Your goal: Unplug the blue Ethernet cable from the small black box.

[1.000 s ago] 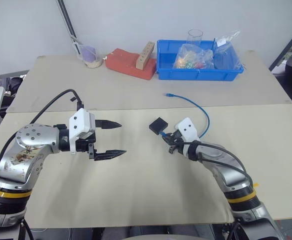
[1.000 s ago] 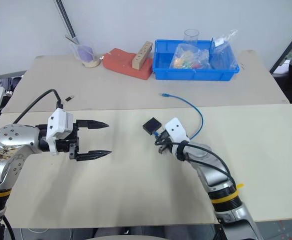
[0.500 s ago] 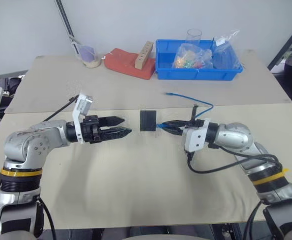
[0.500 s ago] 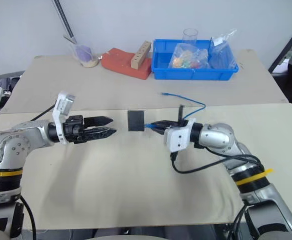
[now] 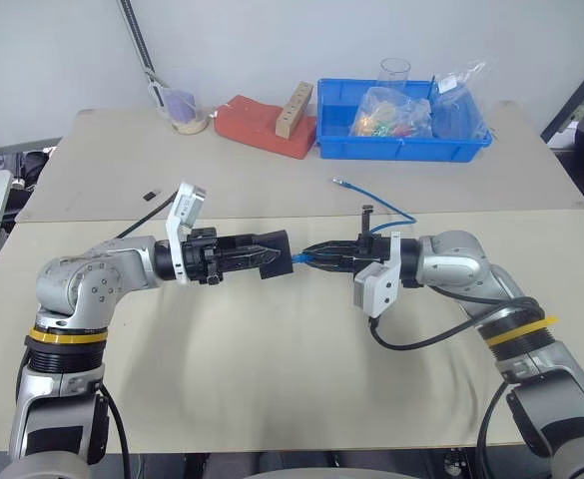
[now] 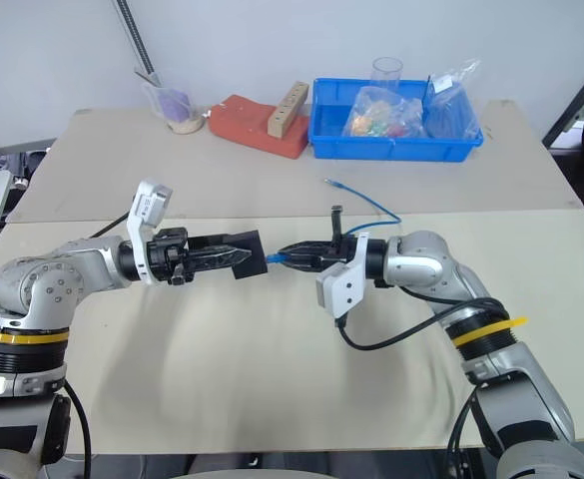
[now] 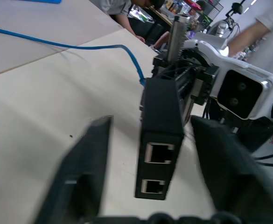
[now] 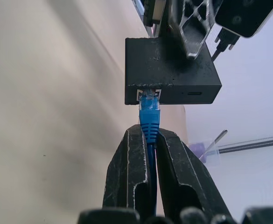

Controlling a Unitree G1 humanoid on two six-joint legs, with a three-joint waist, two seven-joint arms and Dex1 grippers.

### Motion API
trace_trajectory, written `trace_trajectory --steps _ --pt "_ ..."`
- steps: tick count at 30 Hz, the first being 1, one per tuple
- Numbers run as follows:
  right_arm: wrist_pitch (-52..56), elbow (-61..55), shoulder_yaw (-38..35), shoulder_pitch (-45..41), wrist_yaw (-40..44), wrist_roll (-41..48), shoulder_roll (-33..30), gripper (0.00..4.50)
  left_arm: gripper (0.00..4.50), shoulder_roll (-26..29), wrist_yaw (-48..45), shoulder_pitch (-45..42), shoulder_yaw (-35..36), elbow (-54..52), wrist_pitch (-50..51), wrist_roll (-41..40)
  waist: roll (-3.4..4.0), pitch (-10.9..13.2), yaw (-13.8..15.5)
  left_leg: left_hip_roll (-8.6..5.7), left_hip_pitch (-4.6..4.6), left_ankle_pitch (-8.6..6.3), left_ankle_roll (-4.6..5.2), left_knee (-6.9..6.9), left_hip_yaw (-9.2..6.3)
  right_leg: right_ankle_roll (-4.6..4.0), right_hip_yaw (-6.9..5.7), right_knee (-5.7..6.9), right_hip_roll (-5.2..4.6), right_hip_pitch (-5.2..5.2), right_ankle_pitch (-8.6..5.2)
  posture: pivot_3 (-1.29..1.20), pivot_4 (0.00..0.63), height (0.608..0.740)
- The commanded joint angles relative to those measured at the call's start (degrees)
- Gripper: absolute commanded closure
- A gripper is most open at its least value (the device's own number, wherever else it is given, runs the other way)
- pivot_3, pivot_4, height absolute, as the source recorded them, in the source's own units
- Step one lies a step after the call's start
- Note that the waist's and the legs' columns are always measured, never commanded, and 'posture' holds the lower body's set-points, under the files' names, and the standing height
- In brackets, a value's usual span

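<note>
The small black box [image 5: 278,251] is held above the table's middle, edge-on between the two arms. My left gripper [image 5: 270,255] reaches in from the left and is closing on the box, a finger [image 7: 92,163] on each side of the box [image 7: 160,135]. The blue Ethernet cable [image 5: 383,206] is plugged into the box [image 8: 169,70]. My right gripper [image 8: 150,137] is shut on the cable's plug [image 8: 150,114] just behind the box. From the right gripper [image 5: 318,255] the cable loops back over the table to a free end [image 5: 339,183].
A blue bin [image 5: 401,148] with bags and a glass stands at the back right. Left of it lie a red block [image 5: 262,125] with a wooden piece and a cup [image 5: 184,112] by a lamp arm. A tiny black bit [image 5: 152,193] lies on the left. A person [image 7: 262,18] stands beyond the table.
My left gripper rolled, moved right to the box and is closing on it from wide open. The right gripper swung round with the plug and brought the box to the left gripper.
</note>
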Motion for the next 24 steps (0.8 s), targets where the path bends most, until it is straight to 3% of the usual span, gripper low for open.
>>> trace_trajectory --steps 1,3,4,5,6,8,13,17,24 --pt "-1.86 -0.63 -0.44 -2.11 -0.01 0.22 0.38 4.5 3.98 0.37 -1.06 -0.09 0.38 -1.81 -0.76 -0.71 0.0 0.0 -0.01 0.0 0.0 0.0 0.0 0.0 0.0 0.0 0.0 0.0 0.0 0.0 0.0 0.0 0.15 0.74" --pt "-1.6 -0.3 -0.11 -2.38 0.57 0.56 0.49 4.5 3.96 0.33 -1.44 -0.01 -0.32 -2.22 -1.79 0.15 0.0 0.0 -0.02 0.0 0.0 0.0 0.0 0.0 0.0 0.0 0.0 0.0 0.0 0.0 0.0 0.0 0.15 0.74" --pt "0.8 -0.79 0.41 -2.2 2.9 3.54 0.4 4.03 3.96 0.3 -1.6 -0.06 -0.78 -2.31 -2.65 0.9 0.0 0.0 -0.02 0.0 0.0 0.0 0.0 0.0 0.0 0.0 0.0 0.0 0.0 0.0 0.0 0.0 0.15 0.74" --pt "4.02 -1.55 0.9 -1.9 5.64 7.03 0.23 4.03 3.96 0.4 -2.21 -0.11 -1.25 -2.38 -3.56 1.51 0.0 0.0 -0.02 0.0 0.01 0.0 0.0 0.0 0.0 0.0 0.0 0.0 0.0 0.0 0.0 0.0 0.15 0.74" --pt "9.39 -3.21 1.18 -1.35 9.02 11.87 -0.02 3.44 3.96 0.66 -2.98 -0.17 -1.68 -2.38 -4.4 2.08 0.0 0.0 -0.03 0.01 0.01 0.0 0.0 0.0 0.0 0.0 0.0 0.0 0.01 0.0 0.0 0.0 0.15 0.74" --pt "21.78 -7.65 1.15 -0.54 15.16 20.55 -1.0 2.99 3.96 1.14 -4.58 -0.19 -2.24 -2.24 -6.05 2.94 0.0 0.0 -0.01 0.01 -0.03 0.0 0.0 0.0 0.0 -0.01 0.0 0.02 0.01 0.01 0.0 0.0 0.15 0.74" --pt "65.46 -18.41 -2.23 -3.9 20.13 43.97 -4.28 1.15 3.96 1.64 -7.98 -0.3 -3.7 -1.36 -10.16 5.41 0.01 0.0 0.17 0.01 -0.05 0.0 0.0 0.01 -0.11 -0.01 -0.02 0.06 -0.01 0.04 0.01 0.0 0.15 0.74" --pt "83.02 -18.75 -3.8 -7.62 20.14 50.36 -4.56 1.15 3.96 1.52 -9.51 -0.63 -4.2 -1.26 -10.97 5.83 0.01 0.0 0.12 0.0 -0.02 -0.01 0.02 -0.01 -0.15 -0.01 -0.03 -0.06 0.0 0.03 0.01 0.0 0.15 0.74" --pt "89.9 -16.07 -3.4 -8.42 21.77 47.94 -2.77 1.15 3.96 1.41 -10.63 -1.13 -3.99 -1.63 -11.23 5.83 0.01 0.0 0.11 -0.02 -0.09 -0.02 0.04 0.0 -0.11 -0.01 -0.08 -0.08 0.0 0.0 0.0 0.0 0.15 0.74"
